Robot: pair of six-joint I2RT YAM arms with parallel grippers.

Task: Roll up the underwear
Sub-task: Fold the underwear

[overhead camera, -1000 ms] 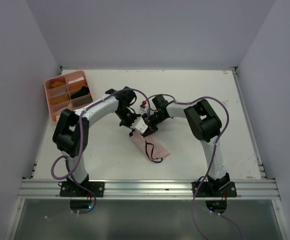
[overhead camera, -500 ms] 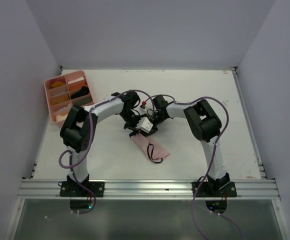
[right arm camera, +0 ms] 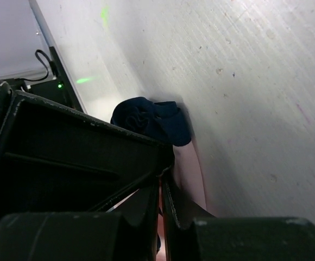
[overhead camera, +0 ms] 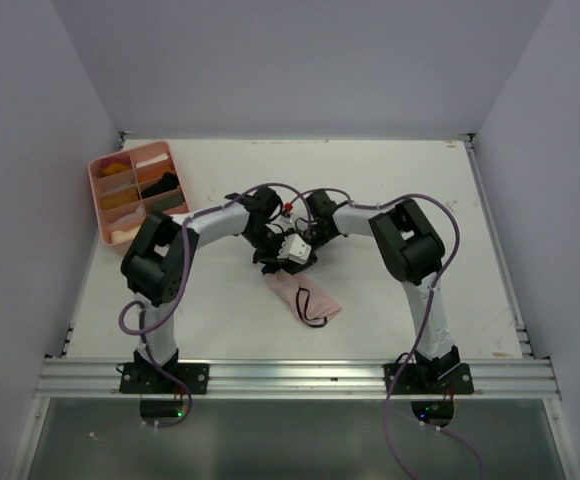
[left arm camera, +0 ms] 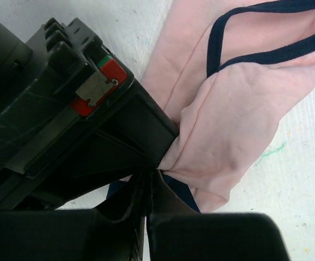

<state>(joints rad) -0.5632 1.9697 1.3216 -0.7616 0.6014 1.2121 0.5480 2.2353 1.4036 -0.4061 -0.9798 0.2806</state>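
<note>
The pale pink underwear (overhead camera: 308,298) with thin dark edging lies flat at mid-table, its far end gathered where the two grippers meet. In the left wrist view the pink cloth (left arm camera: 239,119) bunches into my left gripper (left arm camera: 148,185), which is shut on its folded corner. My left gripper (overhead camera: 273,262) and right gripper (overhead camera: 292,255) sit tip to tip over that end. In the right wrist view my right gripper (right arm camera: 162,196) is shut on a strip of the pink cloth (right arm camera: 187,174), with a dark navy bunch of fabric (right arm camera: 152,119) just beyond the fingers.
A pink plastic compartment tray (overhead camera: 103,205) stands at the far left, holding orange pieces and a dark bundle (overhead camera: 162,185). Purple cables loop over both arms. A metal rail (overhead camera: 290,375) runs along the near edge of the table.
The left arm's elbow has swung right and its wrist has pushed in closer to the right gripper. The pink underwear's near part has stayed in place.
</note>
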